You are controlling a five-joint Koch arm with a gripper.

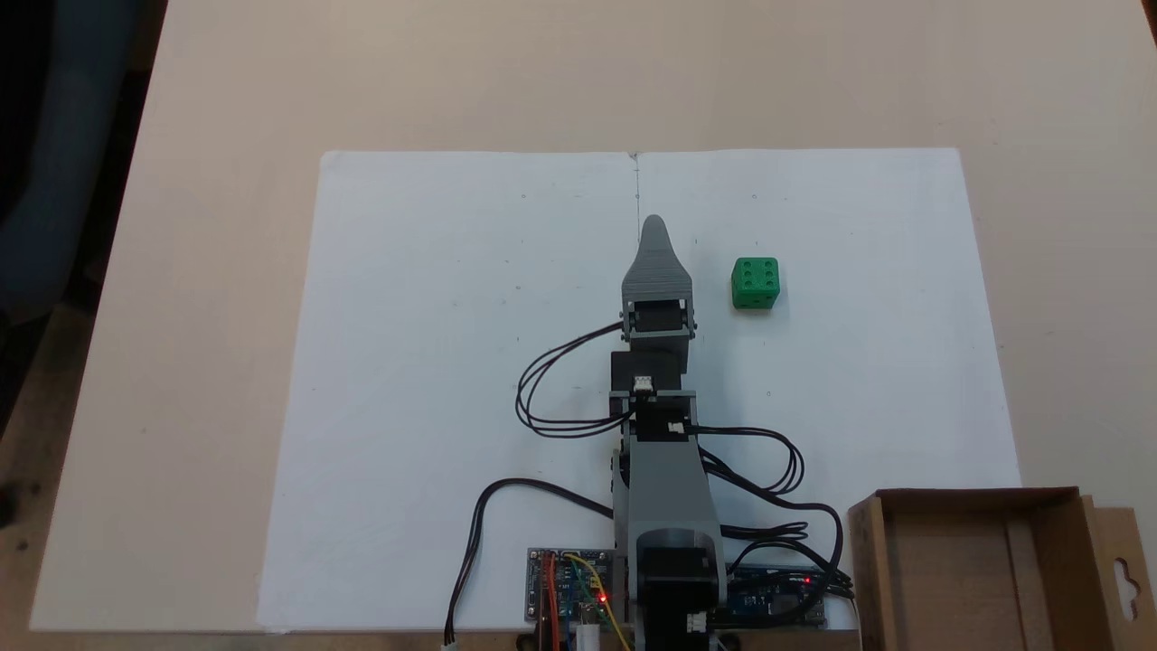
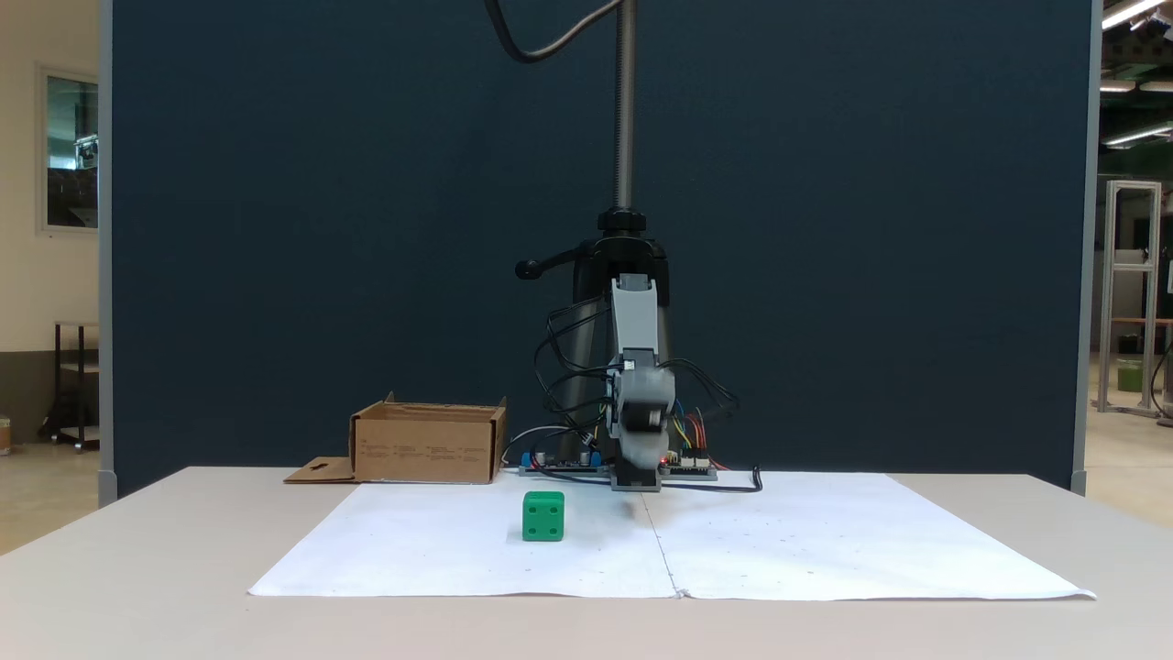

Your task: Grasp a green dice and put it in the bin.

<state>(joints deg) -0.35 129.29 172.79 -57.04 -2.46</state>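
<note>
The green dice (image 1: 756, 282) sits on the white paper, six pips up, to the right of my gripper (image 1: 653, 226) and apart from it. From the front, the dice (image 2: 543, 516) lies left of and about as near the camera as the gripper (image 2: 637, 481), which hangs low over the paper. One grey tapered jaw covers the other, so its state is hidden. The bin (image 1: 972, 495), a shallow brown cardboard box with a hang-hole flap, stands beside the arm's base; in the front view the bin (image 2: 426, 446) is at the back left.
A large white paper sheet (image 1: 434, 362) covers the tan table. Circuit boards (image 1: 569, 588) and looping black cables (image 1: 542, 398) sit around the arm's base. A stand pole (image 2: 625, 101) rises behind the arm before a dark partition.
</note>
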